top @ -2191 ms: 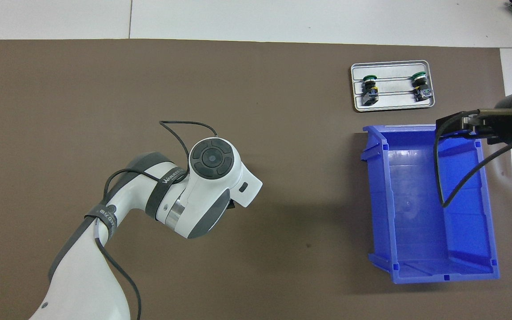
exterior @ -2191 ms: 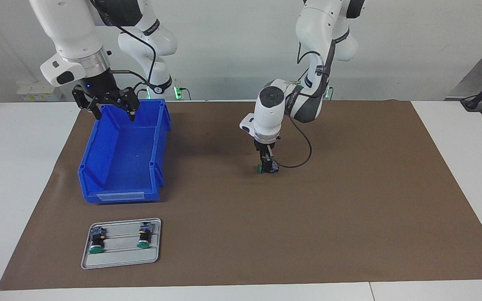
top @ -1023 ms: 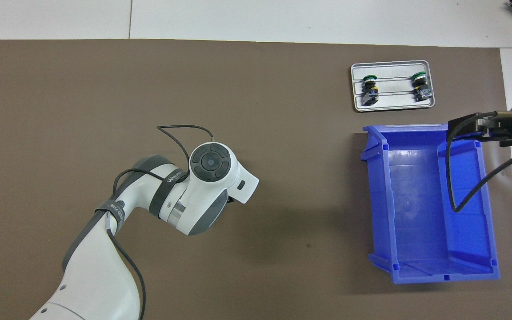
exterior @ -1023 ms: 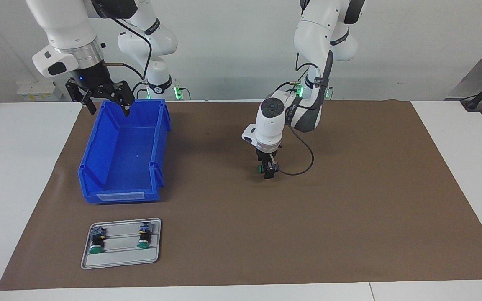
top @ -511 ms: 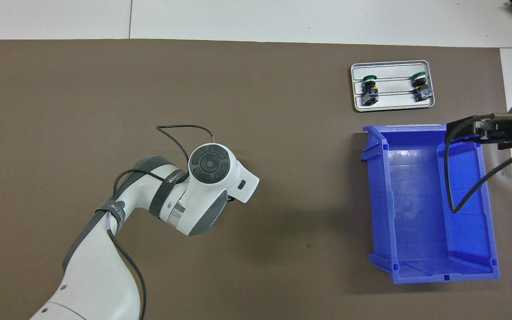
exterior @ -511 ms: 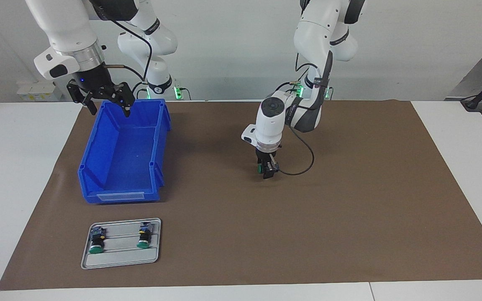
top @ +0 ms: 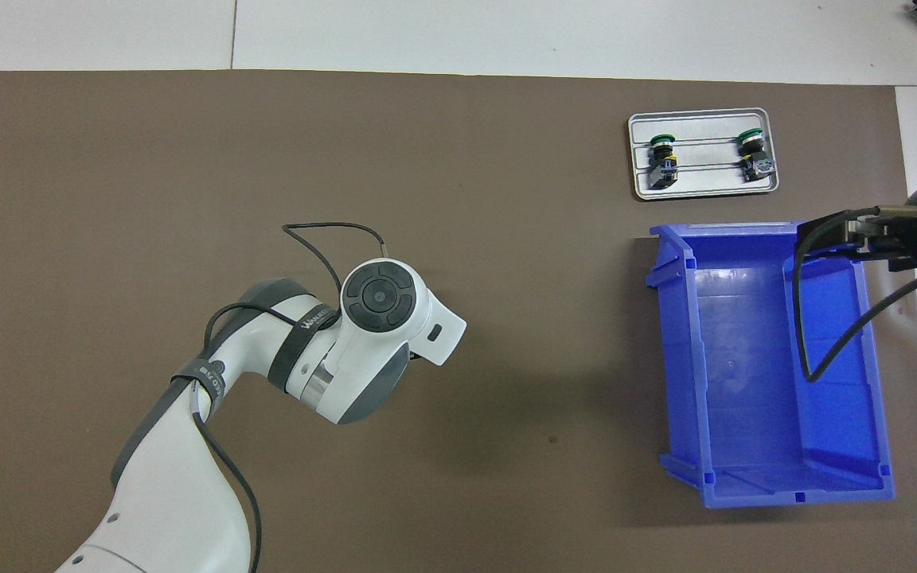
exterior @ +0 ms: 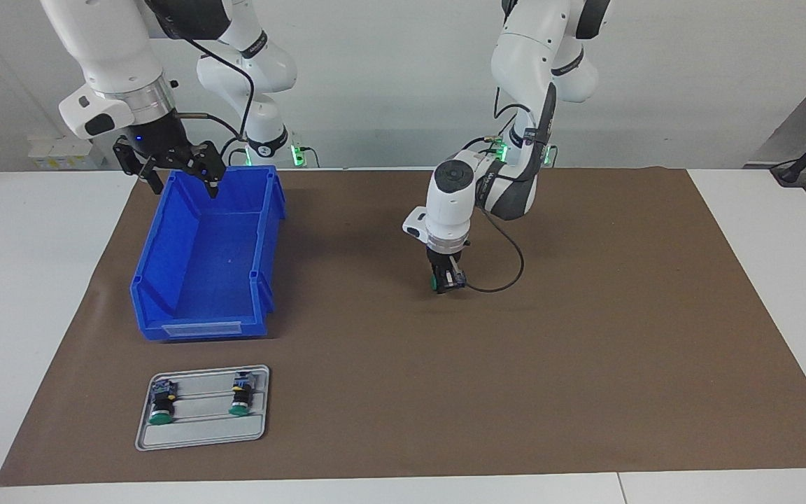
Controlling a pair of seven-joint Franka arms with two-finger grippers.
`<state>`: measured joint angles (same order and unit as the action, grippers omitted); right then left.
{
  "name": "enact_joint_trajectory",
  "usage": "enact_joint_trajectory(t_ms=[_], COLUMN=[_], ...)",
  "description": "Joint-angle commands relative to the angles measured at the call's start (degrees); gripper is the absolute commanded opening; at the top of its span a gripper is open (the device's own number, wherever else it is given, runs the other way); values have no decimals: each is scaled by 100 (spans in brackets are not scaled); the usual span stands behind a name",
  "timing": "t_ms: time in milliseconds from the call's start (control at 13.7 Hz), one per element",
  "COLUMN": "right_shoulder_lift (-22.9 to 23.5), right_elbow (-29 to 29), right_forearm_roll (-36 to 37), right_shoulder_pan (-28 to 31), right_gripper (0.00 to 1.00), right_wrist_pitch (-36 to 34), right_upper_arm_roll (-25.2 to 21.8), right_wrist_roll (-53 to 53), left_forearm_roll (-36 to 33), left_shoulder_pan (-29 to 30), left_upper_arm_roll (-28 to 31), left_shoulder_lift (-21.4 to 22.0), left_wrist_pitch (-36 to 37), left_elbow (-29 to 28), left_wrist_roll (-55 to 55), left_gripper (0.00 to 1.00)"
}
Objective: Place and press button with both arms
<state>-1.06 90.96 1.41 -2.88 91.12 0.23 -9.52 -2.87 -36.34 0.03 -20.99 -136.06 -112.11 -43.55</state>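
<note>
Left tool (exterior: 446, 283) now closing around button (exterior: 435, 282) on mat | right tool (exterior: 178, 172) spread, drifted over bin (exterior: 207, 259)

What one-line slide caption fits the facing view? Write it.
Left gripper closes around a button on the brown mat; right gripper hangs open over the blue bin.

Open brown mat (exterior: 620, 336) around blue bin (exterior: 186, 308) and tray (exterior: 200, 437).
</note>
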Motion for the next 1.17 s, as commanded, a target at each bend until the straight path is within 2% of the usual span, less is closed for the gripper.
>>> enact_joint_trajectory(t_ms=[0,219,438,803,1023,1096], right_shoulder_lift=[-79,-79,-79,-79,-79,-79], right_elbow=[88,88,88,88,88,88], right_forearm_roll=[17,8,8,8,8,8], right_shoulder_pan=[-2,-19,-11,-11,-19,-19], right_gripper=[100,100,100,100,100,100], right_wrist_pitch=[-7,-7,-7,-7,-7,-7], right_upper_arm_roll=[-23,-23,-23,-23,-14,-23], right_wrist_roll=[81,90,90,90,90,90], left_forearm_roll=[-170,-170,-161,146,1198,1419], left_shoulder_pan=[4,4,135,969,1453,1672], left_upper_arm_roll=[76,111,138,77,120,129], left_shoulder_lift=[16,7,103,998,1324,1377], left_wrist_pitch=[-62,157,438,1019,1343,1702], left_elbow=[40,163,391,532,602,716], left_wrist_roll=[128,145,171,-134,-1038,-1381], left_gripper=[26,15,11,11,11,11])
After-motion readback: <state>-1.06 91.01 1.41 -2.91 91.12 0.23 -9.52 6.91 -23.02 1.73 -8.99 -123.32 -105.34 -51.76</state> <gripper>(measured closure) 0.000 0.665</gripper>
